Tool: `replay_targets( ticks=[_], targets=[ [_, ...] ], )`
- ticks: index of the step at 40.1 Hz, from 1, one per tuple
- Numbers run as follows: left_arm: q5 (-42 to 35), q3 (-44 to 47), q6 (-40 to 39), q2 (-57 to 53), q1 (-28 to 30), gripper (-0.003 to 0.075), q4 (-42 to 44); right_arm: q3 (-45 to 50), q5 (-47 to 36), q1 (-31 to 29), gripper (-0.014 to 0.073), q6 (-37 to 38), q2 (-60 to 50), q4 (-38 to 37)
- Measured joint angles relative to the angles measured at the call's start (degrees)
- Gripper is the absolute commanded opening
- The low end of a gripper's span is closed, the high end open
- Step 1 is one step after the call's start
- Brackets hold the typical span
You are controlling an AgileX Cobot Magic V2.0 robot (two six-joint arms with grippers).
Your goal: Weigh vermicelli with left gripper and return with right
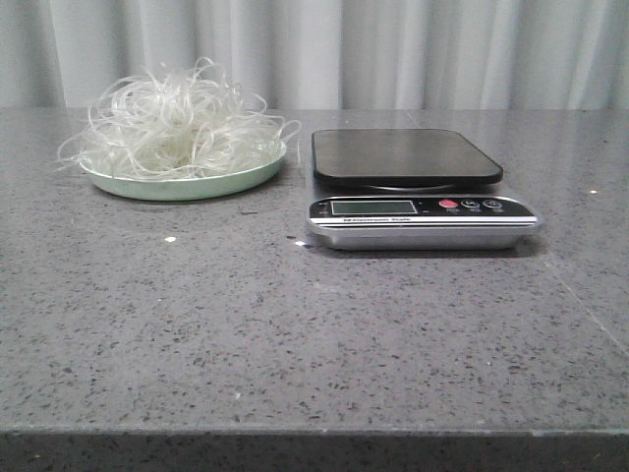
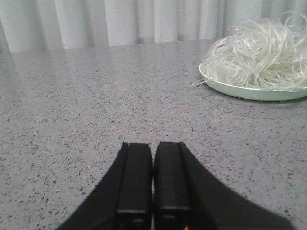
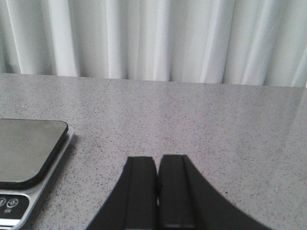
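Observation:
The vermicelli [image 1: 177, 123] is a fluffy whitish tangle heaped on a pale green plate [image 1: 187, 184] at the back left of the table; the left wrist view shows the vermicelli [image 2: 261, 52] and its plate [image 2: 249, 91] some way off from the fingers. A digital scale [image 1: 408, 157] with a bare black platform stands to the plate's right, and its corner [image 3: 29, 148] shows in the right wrist view. My left gripper [image 2: 153, 144] is shut with nothing in it, low over the bare table. Beside the scale, my right gripper [image 3: 158, 158] is likewise shut and empty. Neither arm appears in the front view.
The grey speckled table [image 1: 295, 334] runs forward to its front edge [image 1: 314, 431]. A white curtain [image 1: 393, 49] hangs behind the table. The scale's silver front panel [image 1: 423, 209] carries a display and a red button.

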Motion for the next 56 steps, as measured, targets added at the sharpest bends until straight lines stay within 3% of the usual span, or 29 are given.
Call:
replay_targets(
  ticks=[25, 56],
  targets=[
    [0.00, 0.00, -0.04, 0.00, 0.00, 0.0136, 0.00, 18.44, -0.68, 1.50, 0.0151, 0.00, -17.11, 0.95],
    [0.00, 0.00, -0.13, 0.00, 0.00, 0.0136, 0.00, 18.70, -2.68, 1.50, 0.0151, 0.00, -17.21, 5.23]
  ],
)
